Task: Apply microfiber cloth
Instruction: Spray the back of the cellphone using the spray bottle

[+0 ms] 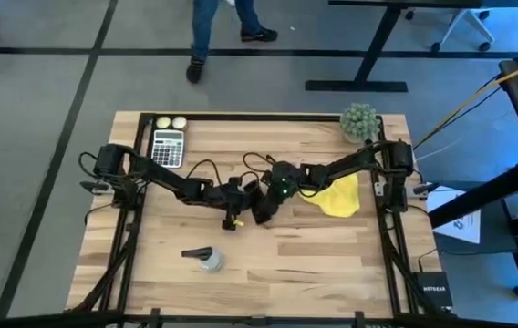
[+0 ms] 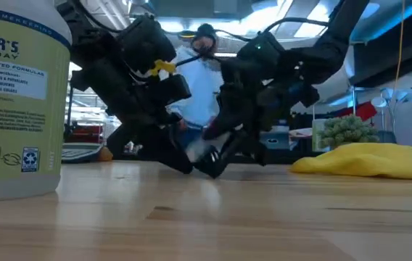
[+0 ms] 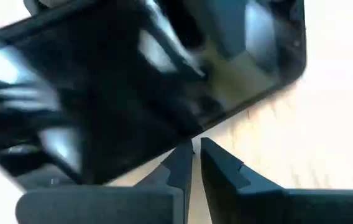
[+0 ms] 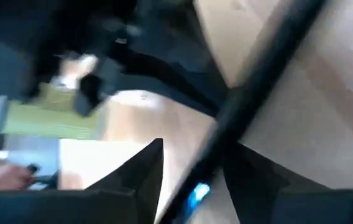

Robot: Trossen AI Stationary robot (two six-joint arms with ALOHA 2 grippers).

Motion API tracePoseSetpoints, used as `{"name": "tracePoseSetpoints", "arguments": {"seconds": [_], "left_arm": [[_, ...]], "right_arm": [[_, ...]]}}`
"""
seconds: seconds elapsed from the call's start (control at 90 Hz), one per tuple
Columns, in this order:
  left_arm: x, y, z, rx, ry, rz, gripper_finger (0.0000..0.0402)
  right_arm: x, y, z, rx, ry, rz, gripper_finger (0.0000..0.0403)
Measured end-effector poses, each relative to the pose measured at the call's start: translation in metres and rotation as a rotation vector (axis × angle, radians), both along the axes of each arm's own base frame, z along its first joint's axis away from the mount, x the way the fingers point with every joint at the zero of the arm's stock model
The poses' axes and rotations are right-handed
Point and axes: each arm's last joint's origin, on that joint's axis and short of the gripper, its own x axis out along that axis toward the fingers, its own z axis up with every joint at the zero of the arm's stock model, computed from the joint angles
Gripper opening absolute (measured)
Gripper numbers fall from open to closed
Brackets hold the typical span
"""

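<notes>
While wrinkled, the soft microfiber cloth (image 1: 341, 198) lies flat.

Overhead and table-level views (wrist cameras close) share the table (image 1: 268, 264).

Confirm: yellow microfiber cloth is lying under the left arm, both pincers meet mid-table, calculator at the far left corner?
Not quite. The microfiber cloth lies under the right arm, as the high view shows. The rest holds: the left pincer and right pincer meet mid-table, and the calculator sits at the far left corner.

left pincer (image 3: 195, 163) nearly closed, right pincer (image 4: 192, 168) parted
</notes>
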Motion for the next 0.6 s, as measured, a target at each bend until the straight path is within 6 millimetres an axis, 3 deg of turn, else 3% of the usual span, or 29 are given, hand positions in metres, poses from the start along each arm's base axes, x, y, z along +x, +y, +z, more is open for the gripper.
{"name": "tracePoseSetpoints", "arguments": {"seconds": [0.211,0.367,0.6], "left_arm": [[0.000,0.000,0.001,0.003,0.001,-0.003,0.0015],[-0.002,-0.002,0.006,0.027,0.003,0.009,0.0015],[-0.010,0.000,0.030,0.042,-0.018,0.044,0.0015]], "right_arm": [[0.001,0.003,0.008,-0.083,-0.057,0.048,0.0017],[-0.007,0.002,0.023,-0.161,-0.009,0.077,0.0018],[-0.015,0.000,0.066,-0.520,0.231,0.201,0.0009]]}}
